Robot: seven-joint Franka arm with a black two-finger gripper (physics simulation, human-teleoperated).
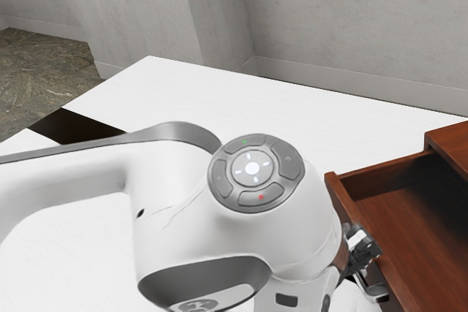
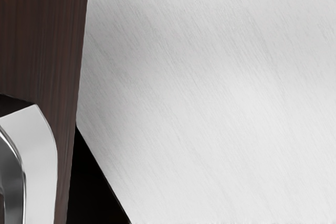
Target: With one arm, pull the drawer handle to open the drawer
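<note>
The glossy white arm (image 1: pixel 219 231), rounded and capped with a grey button dial, is being held low over the matte white table (image 1: pixel 183 85), reaching toward the exterior view's right; the gripper (image 1: pixel 345 275) is being masked by the wrist just beside the curved chrome drawer handle (image 1: pixel 363 250), so whether it is spread or pinching cannot be told; the reddish-brown grained wooden drawer (image 1: pixel 409 217) is being shown pulled out, its boxy interior exposed.

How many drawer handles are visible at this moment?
1. The metal handle sits on the front of the pulled-out drawer, at the exterior view's lower right, close beside the arm. More handles could be hidden behind the arm or lower on the cabinet.
</note>
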